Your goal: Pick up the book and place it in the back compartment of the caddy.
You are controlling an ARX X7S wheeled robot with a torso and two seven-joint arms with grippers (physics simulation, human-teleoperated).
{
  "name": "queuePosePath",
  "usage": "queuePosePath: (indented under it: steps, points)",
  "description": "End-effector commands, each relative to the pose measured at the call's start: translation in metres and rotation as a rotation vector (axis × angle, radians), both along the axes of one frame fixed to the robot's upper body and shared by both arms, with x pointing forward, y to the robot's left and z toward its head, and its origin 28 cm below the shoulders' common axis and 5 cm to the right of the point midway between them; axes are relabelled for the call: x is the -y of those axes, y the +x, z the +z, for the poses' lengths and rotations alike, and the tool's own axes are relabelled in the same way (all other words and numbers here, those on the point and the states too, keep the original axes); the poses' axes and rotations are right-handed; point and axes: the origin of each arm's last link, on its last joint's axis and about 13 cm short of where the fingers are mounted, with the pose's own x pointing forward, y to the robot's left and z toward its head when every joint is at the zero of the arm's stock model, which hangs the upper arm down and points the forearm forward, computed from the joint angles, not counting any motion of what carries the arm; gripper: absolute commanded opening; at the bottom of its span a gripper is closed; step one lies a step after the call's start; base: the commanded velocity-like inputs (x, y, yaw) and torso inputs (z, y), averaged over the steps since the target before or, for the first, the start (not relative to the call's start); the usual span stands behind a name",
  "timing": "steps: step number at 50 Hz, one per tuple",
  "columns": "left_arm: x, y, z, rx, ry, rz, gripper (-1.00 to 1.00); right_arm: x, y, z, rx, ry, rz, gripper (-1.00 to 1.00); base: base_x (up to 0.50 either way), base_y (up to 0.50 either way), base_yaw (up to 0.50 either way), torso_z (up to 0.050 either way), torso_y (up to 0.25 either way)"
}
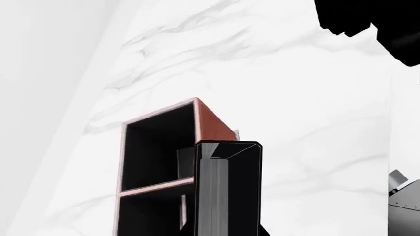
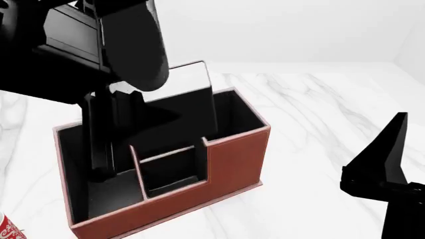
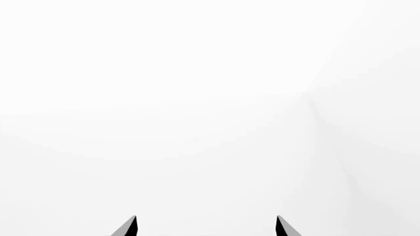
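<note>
My left gripper point(image 1: 223, 232) is shut on the book point(image 1: 228, 191), a black hardback with grey-white page edges that sticks out from the jaws. It hangs over the reddish-brown caddy point(image 1: 213, 123), above its black-lined cells. In the head view the left arm comes in from the upper left. A dark upright shape, the gripper point(image 2: 99, 144), shows in front of the long cell at the left end of the caddy point(image 2: 232, 159), and the book is above the middle cells. My right gripper point(image 3: 206, 226) is open and empty, and is off to the right in the head view point(image 2: 388, 164).
The caddy stands on a white marble table point(image 2: 319, 109). A red patterned can point(image 2: 7, 230) shows at the bottom left corner. The left arm hides the caddy's far left side. A white wall runs behind the table.
</note>
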Motion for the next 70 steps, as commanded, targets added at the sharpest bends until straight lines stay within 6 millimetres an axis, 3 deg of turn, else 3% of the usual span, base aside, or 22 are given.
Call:
queuePosePath:
  steps: [1, 14, 23, 34, 55, 70]
  points:
    - [-0.007, 0.017, 0.017, 0.069, 0.053, 0.095, -1.0, 0.0, 0.001, -0.001, 0.003, -0.014, -0.011, 1.0, 0.0, 0.0, 0.0, 0.0, 0.0]
    - [-0.003, 0.033, 0.015, 0.046, 0.092, 0.124, -1.0, -0.001, 0.001, -0.001, 0.003, -0.019, -0.003, 1.0, 0.0, 0.0, 0.0, 0.0, 0.002]
    - [0.001, 0.06, -0.006, -0.037, 0.067, 0.097, -1.0, -0.004, 0.0, -0.001, 0.002, -0.023, 0.003, 1.0, 0.0, 0.0, 0.0, 0.0, 0.001]
    - [0.004, 0.091, -0.026, -0.173, -0.085, 0.081, -1.0, -0.002, 0.001, -0.002, -0.008, -0.01, 0.002, 1.0, 0.0, 0.0, 0.0, 0.0, 0.001]
    - [0.003, 0.098, -0.016, -0.148, -0.388, 0.127, -1.0, -0.005, 0.004, -0.009, -0.032, -0.017, 0.018, 1.0, 0.0, 0.0, 0.0, 0.0, 0.001]
    - [0.002, 0.097, -0.027, -0.23, -0.253, 0.109, -1.0, -0.007, 0.004, -0.01, -0.036, -0.02, 0.026, 1.0, 0.0, 0.0, 0.0, 0.0, 0.001]
